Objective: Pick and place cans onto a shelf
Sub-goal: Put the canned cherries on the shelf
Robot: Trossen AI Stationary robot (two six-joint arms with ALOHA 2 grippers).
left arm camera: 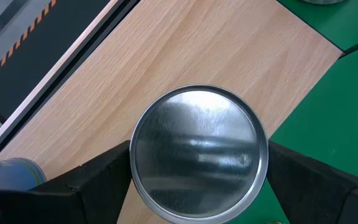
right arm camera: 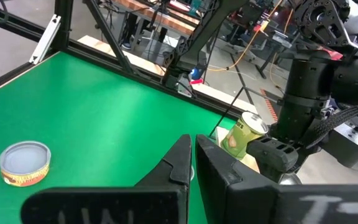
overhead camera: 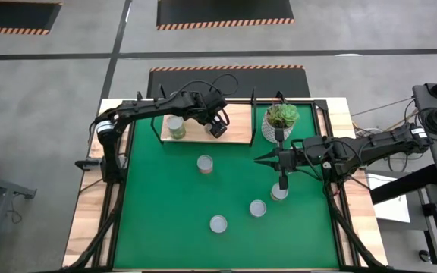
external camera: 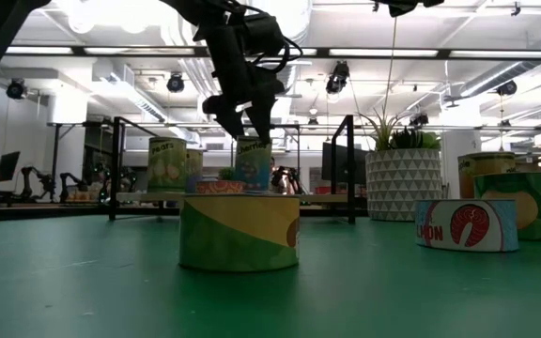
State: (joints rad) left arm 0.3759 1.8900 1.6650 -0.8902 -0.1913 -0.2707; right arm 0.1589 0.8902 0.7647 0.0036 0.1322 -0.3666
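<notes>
The light-wood shelf [overhead camera: 237, 135] stands at the mat's far edge. A green-labelled can [overhead camera: 175, 127] stands upright on its left part. My left gripper [overhead camera: 217, 125] is over the shelf's middle, open around a silver-topped can [left arm camera: 197, 152]; in the low view that can [external camera: 252, 161] is below the fingers. Several more cans stand on the green mat [overhead camera: 205, 164] [overhead camera: 258, 208] [overhead camera: 218, 224] [overhead camera: 279, 193]. My right gripper [overhead camera: 260, 160] is shut and empty above the mat's right half, pointing toward the table's left. My left gripper is open around the can's round side wall just under the top rim [left arm camera: 131, 168], the two fingers [left arm camera: 101, 183] one on each side. The fingers come from above, pointing down. The can is upright on the shelf board.
A white pot with a green plant [overhead camera: 281, 117] stands at the shelf's right end, just beyond my right gripper. The shelf's black wire frame [external camera: 350, 169] rises at its ends. The green mat [overhead camera: 158, 220] has free room on its left and near parts.
</notes>
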